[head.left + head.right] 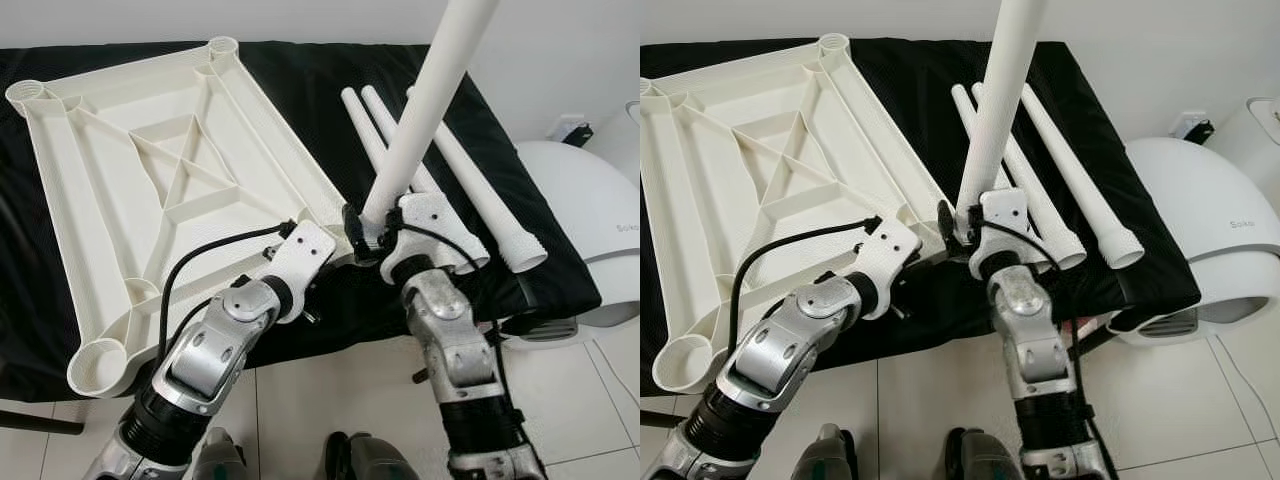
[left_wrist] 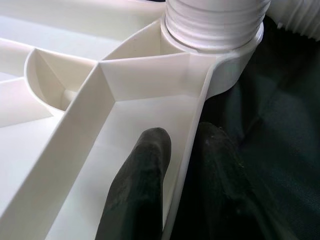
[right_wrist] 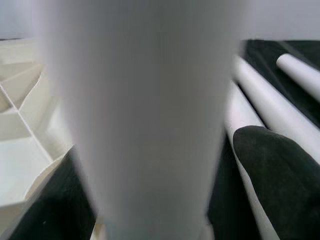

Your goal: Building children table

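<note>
A white plastic tabletop (image 1: 150,170) lies upside down on black cloth, ribs up, with a round socket at each corner. One white table leg (image 1: 425,110) stands tilted at the near right corner socket (image 2: 215,30), its threaded end at the mouth. My right gripper (image 1: 372,232) is open around this leg near its base; the leg (image 3: 145,115) sits between the fingers (image 3: 280,175). My left gripper (image 2: 185,165) is shut on the tabletop's edge rib (image 2: 192,130) just beside that socket. Three more legs (image 1: 1060,170) lie side by side on the cloth to the right.
The black cloth (image 1: 300,80) covers a low platform whose near edge drops to a tiled floor (image 1: 330,390). A white rounded appliance (image 1: 590,220) stands at the right. A white wall runs behind.
</note>
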Controlling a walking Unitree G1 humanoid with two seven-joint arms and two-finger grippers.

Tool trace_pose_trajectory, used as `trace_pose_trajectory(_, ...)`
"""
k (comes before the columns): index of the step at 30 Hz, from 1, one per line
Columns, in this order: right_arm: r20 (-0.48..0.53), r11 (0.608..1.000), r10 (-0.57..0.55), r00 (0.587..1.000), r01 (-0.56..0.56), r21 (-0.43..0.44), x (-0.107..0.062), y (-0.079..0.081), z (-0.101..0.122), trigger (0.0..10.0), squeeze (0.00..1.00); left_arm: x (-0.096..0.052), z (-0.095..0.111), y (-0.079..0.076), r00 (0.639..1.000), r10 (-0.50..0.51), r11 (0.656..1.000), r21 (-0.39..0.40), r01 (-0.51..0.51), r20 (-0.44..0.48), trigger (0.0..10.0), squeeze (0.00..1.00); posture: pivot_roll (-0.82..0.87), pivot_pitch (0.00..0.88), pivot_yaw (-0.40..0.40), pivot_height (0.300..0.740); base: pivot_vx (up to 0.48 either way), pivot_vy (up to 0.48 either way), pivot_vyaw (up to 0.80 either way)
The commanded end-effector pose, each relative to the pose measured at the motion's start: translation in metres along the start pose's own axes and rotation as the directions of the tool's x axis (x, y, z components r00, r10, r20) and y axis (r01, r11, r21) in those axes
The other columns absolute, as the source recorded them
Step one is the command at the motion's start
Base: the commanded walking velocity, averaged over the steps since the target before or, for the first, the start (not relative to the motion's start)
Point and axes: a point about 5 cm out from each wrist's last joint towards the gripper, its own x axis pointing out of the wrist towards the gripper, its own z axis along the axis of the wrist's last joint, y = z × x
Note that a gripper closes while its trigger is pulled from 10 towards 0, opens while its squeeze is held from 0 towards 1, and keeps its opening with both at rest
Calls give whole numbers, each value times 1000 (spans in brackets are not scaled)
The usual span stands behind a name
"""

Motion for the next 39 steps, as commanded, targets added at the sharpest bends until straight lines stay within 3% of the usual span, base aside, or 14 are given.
trace_pose_trajectory(1,-8,999,20,1000,-20,31,1,-11,-2,10000,1000,-1,7,-10,998,-50,999,18,49,34,10000,0,53,156,-77,740,0,0,0)
trace_pose_trajectory(3,-8,999,35,999,-35,40,2,-15,-2,10000,1000,-1,7,-10,998,-50,999,19,49,34,10000,0,53,156,-77,740,0,0,0)
trace_pose_trajectory(7,-5,982,179,984,-178,69,4,-27,1,10000,1000,-1,7,-9,998,-49,999,20,49,33,10000,0,52,155,-74,740,0,0,0)
trace_pose_trajectory(9,-5,982,179,984,-178,69,4,-27,1,10000,1000,-1,7,-9,998,-49,999,20,49,33,10000,0,52,155,-74,740,0,0,0)
trace_pose_trajectory(12,-13,952,298,955,-296,77,8,-42,0,10000,1000,-1,8,-8,998,-51,998,23,50,34,10000,0,46,157,-65,740,0,0,0)
trace_pose_trajectory(15,-17,937,342,939,-340,75,9,-47,-1,10000,1000,-1,8,-8,998,-52,998,25,51,35,10000,0,46,157,-63,740,0,0,0)
trace_pose_trajectory(18,-34,885,465,885,-463,51,10,-53,-2,10000,1000,-1,8,-7,998,-53,998,28,52,36,10000,0,48,161,-60,740,0,0,0)
trace_pose_trajectory(25,-49,806,591,805,-589,51,10,-56,-2,10000,1000,-1,9,-6,998,-51,998,30,50,35,10000,0,46,163,-56,740,0,0,0)
trace_pose_trajectory(26,-48,776,630,775,-628,57,10,-56,-1,10000,0,-1,9,-5,998,-50,998,30,49,35,10000,0,50,163,-54,740,0,0,0)
trace_pose_trajectory(30,-60,717,697,714,-695,60,14,-60,-2,10000,0,-1,10,-4,998,-46,999,31,44,36,10000,0,52,164,-52,740,0,0,0)
trace_pose_trajectory(39,-74,669,742,666,-742,37,22,-68,-2,10000,0,-1,10,-3,998,-45,999,30,44,35,10000,0,52,166,-46,740,0,0,0)
